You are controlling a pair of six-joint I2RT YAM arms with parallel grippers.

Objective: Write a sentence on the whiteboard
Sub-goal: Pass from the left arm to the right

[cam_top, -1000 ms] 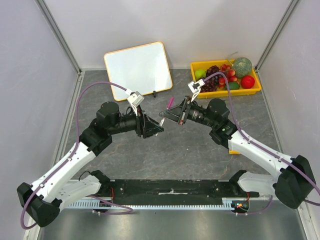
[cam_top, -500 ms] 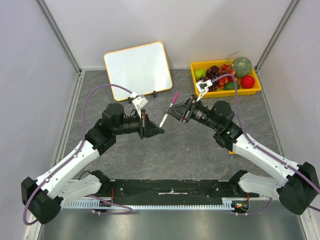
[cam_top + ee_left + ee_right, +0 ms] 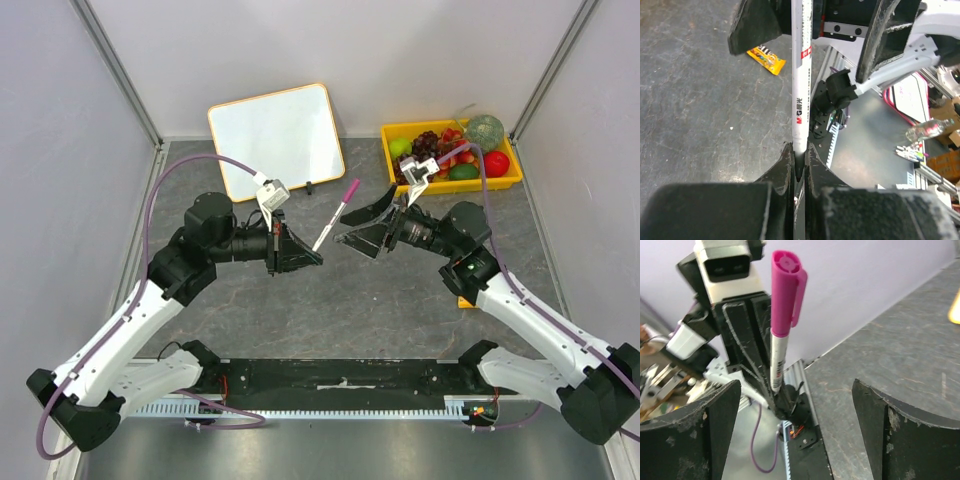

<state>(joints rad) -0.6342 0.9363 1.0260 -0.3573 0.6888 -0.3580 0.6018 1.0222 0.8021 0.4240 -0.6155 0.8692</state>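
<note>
We see the left gripper clamped on the tail of a marker above mid-bench. The marker's pink cap points toward the right gripper, whose jaws gape wide, near the cap but not touching it. We judge this pose lets the right gripper take back the marker as the left lets go. The whiteboard leans at the far edge, toward the left corner, blank and well apart from both.

Right end effector released the marker, now held by left end effector
</note>
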